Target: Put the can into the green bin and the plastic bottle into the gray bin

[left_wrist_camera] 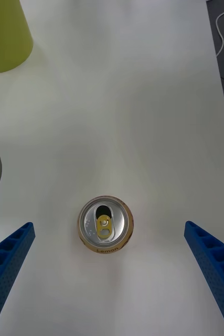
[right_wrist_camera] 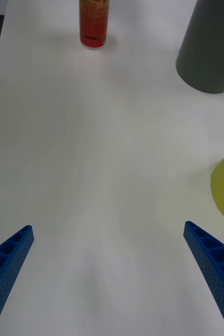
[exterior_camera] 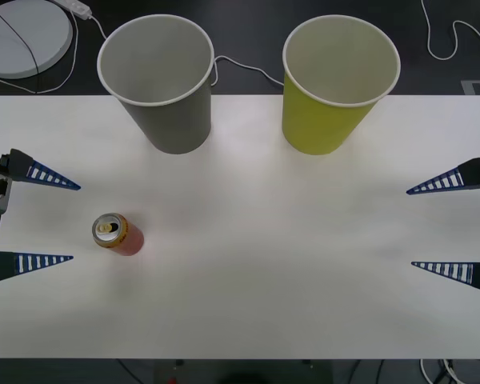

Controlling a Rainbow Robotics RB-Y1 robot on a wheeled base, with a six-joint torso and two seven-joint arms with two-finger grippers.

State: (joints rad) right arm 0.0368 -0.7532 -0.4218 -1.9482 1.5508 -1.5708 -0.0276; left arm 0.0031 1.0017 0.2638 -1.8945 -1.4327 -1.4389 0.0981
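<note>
One can (exterior_camera: 118, 234) is standing upright on the counter (exterior_camera: 264, 272), ungrasped; left gripper (exterior_camera: 32, 218) is waiting spread beside it, right gripper (exterior_camera: 448, 228) idling spread. Next: close in, pinch it.

Small red-orange drink can (exterior_camera: 118, 234) stands upright on the white bench (exterior_camera: 264, 264), near its left front; behind it the gray paper-cup-shaped bin (exterior_camera: 162, 88), and right of that, the yellow-green paper-cup-shaped bin (exterior_camera: 334, 92).

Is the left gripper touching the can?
Apart. The front view shows bare table between the open left gripper and the can.
</note>
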